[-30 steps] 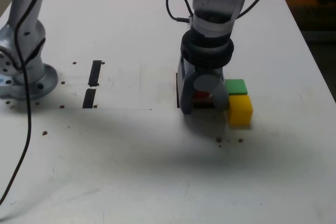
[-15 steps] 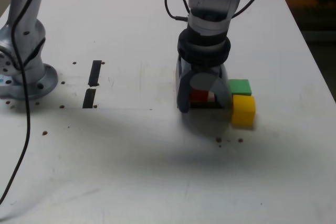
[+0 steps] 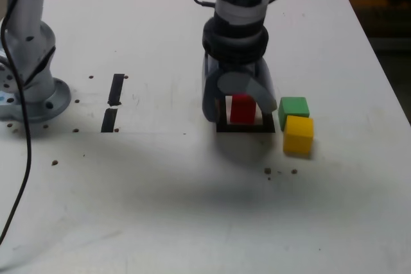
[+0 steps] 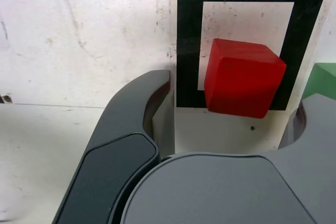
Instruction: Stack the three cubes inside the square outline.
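so the small red solid block (image 3: 243, 108) is sitting inside the square frame of thick black tape (image 3: 244, 127), resting on the white surface (image 3: 160, 178). in the wrist view the red block (image 4: 242, 77) covers part of the frame's white centre and laps over the black tape (image 4: 188, 51) on one side, so it's not dead centred, and it looks turned a little against the frame's edges.

the grey two-fingered pincer (image 3: 239, 106) is spread open, one finger on each side of the red block with a visible gap to it. nothing is gripped. the wrist view shows the same thing: the dark finger (image 4: 123, 145) is off to one side of the frame and the lighter finger is at the other edge of the picture, neither touching the block.

the small green block (image 3: 293, 106) and the small yellow block (image 3: 298, 134) are both outside the frame, on the exterior view's right of it. they sit right next to each other, the yellow one nearer the camera, and they look like they're touching or very nearly. a sliver of the green one (image 4: 321, 79) shows in the wrist view too, just past the frame.

over on the exterior view's left there are two short black tape strips (image 3: 113, 102) and the arm's round grey base (image 3: 32, 94), well apart from the blocks.
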Available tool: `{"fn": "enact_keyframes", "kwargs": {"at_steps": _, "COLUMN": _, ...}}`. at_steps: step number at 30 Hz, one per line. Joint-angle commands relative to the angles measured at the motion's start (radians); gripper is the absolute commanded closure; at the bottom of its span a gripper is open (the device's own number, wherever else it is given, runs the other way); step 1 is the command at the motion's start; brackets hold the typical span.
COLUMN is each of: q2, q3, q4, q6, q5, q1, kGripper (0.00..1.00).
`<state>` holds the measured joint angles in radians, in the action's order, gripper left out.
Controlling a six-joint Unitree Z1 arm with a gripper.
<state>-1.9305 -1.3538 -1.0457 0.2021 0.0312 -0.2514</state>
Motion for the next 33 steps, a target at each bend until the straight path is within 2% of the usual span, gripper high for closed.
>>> {"fn": "enact_keyframes", "kwargs": {"at_steps": 1, "q2": 0.018, "q3": 0.0, "q4": 0.005, "q6": 0.008, "q5": 0.004, "q1": 0.001, "kGripper": 0.17}}
{"fn": "enact_keyframes", "kwargs": {"at_steps": 11, "q2": 0.077, "q3": -0.052, "q4": -0.002, "q6": 0.046, "q5": 0.027, "q1": -0.034, "kGripper": 0.15}}
{"fn": "enact_keyframes", "kwargs": {"at_steps": 19, "q2": 0.056, "q3": -0.143, "q4": -0.034, "q6": 0.055, "q5": 0.024, "q1": -0.073, "kGripper": 0.06}}
{"fn": "enact_keyframes", "kwargs": {"at_steps": 27, "q2": -0.006, "q3": -0.255, "q4": -0.035, "q6": 0.081, "q5": 0.035, "q1": -0.144, "kGripper": 0.01}}
{"fn": "enact_keyframes", "kwargs": {"at_steps": 33, "q2": -0.078, "q3": -0.309, "q4": -0.045, "q6": 0.082, "q5": 0.011, "q1": -0.174, "kGripper": 0.01}}
